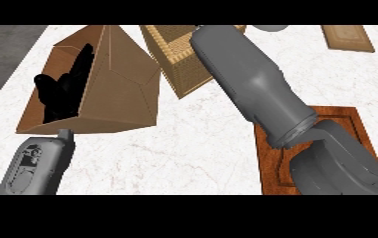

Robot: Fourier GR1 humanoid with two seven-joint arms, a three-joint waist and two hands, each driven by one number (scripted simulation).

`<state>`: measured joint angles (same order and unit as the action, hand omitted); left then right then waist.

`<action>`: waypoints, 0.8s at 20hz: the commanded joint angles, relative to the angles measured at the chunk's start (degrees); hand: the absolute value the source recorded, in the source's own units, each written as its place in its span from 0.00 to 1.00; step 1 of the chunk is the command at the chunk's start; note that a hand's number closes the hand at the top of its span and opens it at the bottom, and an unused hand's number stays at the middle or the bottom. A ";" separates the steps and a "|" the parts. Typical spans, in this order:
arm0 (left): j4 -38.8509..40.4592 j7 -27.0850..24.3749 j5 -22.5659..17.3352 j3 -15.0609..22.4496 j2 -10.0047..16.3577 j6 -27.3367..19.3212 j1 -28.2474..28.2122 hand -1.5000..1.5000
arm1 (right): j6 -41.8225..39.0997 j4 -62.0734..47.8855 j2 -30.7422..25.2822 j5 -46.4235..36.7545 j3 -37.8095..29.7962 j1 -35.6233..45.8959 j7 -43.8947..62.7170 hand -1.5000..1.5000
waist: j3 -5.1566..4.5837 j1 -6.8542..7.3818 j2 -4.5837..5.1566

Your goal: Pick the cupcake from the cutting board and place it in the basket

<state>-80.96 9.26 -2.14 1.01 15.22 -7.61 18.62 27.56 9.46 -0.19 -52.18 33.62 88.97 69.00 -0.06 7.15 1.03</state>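
Head view: white marble counter [192, 147]; cutting board [267, 167] lower right, basket [173, 57] up top; left hand [60, 92] fingers spread; right hand out of frame.

White marble counter [199, 147] with brown box [125, 82], woven basket [173, 57], wooden cutting board [268, 154] and small tan board [347, 38].

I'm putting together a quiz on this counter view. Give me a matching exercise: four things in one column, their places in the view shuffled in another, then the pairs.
Things:
1. basket
2. cutting board
3. left hand
4. tan mat

Places:
A. lower right, partly under the right forearm
B. top right corner
C. top middle
D. left side, inside the brown box

Pairs: 1-C, 2-A, 3-D, 4-B
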 commanded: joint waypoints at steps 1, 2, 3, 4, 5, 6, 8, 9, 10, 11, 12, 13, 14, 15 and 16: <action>-0.01 -0.32 -0.90 -0.47 -0.21 0.61 -1.35 0.50 | -11.15 0.36 0.18 3.47 -1.70 -1.49 4.40 1.00 | -0.18 -0.45 0.08; 0.67 0.08 -1.33 -1.49 0.83 1.12 -0.63 0.50 | -14.39 0.40 0.18 4.95 -2.69 -0.06 4.85 1.00 | -0.22 -0.11 0.04; 2.67 -1.71 0.25 0.28 -1.56 -0.23 -0.05 0.50 | -14.61 0.46 0.18 6.02 -3.32 -0.55 3.58 1.00 | -0.25 -0.53 0.57; 0.39 -0.91 -1.14 -1.48 0.07 0.53 -0.83 0.50 | -13.14 -0.11 0.18 6.31 -3.27 -3.29 3.56 1.00 | -0.17 -0.37 0.25; 0.23 -0.56 -0.26 0.41 -1.20 0.45 -1.46 0.50 | -15.46 0.97 0.18 7.17 -3.55 -1.83 3.03 1.00 | -0.16 -0.31 0.16; 2.01 -1.87 -0.25 -0.85 -0.39 0.55 -0.73 0.50 | -13.74 0.92 0.18 7.44 -3.58 -2.71 3.12 1.00 | -0.17 -0.56 0.51; 1.02 -2.05 -0.03 -0.22 -0.93 0.57 -2.24 0.50 | -16.80 2.51 0.17 8.00 -2.90 -1.20 4.23 1.00 | -0.17 -0.48 0.12; 1.06 0.17 -0.60 -1.40 -0.25 0.32 -0.85 0.50 | -14.81 3.26 0.17 7.53 -1.78 -3.29 4.11 1.00 | -0.13 -0.92 0.12; 0.93 -0.31 -1.01 -1.14 -0.37 1.19 -0.53 0.50 | -15.44 2.74 0.17 7.70 -1.68 -2.58 5.15 1.00 | -0.15 -0.74 0.20; 1.21 -1.30 0.64 0.19 -1.50 0.04 -1.43 0.50 | -14.77 3.76 0.17 7.68 -0.88 -4.11 4.96 1.00 | -0.14 -0.81 0.22; 0.32 -0.24 -1.02 -0.86 -0.46 1.57 -1.43 0.50 | -12.95 1.15 0.17 7.57 -1.46 -4.23 3.51 1.00 | -0.12 -0.60 0.52; 2.34 -2.94 -0.57 -1.94 -0.77 0.57 -2.69 0.50 | -14.21 2.66 0.17 7.82 -1.40 -3.04 4.23 1.00 | -0.13 -1.79 0.16; 0.72 0.51 0.59 -0.96 -0.29 0.06 -0.17 0.50 | -14.57 5.44 0.17 7.72 0.43 -5.93 5.84 1.00 | -0.09 -1.36 -0.04; -0.53 -1.33 -0.57 -1.59 0.27 1.49 -3.12 0.50 | -12.07 3.29 0.17 6.91 0.61 -6.31 5.36 1.00 | -0.10 -1.18 0.07; 0.23 -0.84 0.85 -0.19 -2.09 -0.73 -1.46 0.50 | -16.27 4.47 0.17 8.07 -0.02 -3.03 5.18 1.00 | -0.10 -1.47 0.07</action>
<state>-81.09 8.42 -2.09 -0.31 15.12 -7.04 17.53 15.45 12.38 -0.37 -44.68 32.87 84.61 66.04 0.05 6.11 1.07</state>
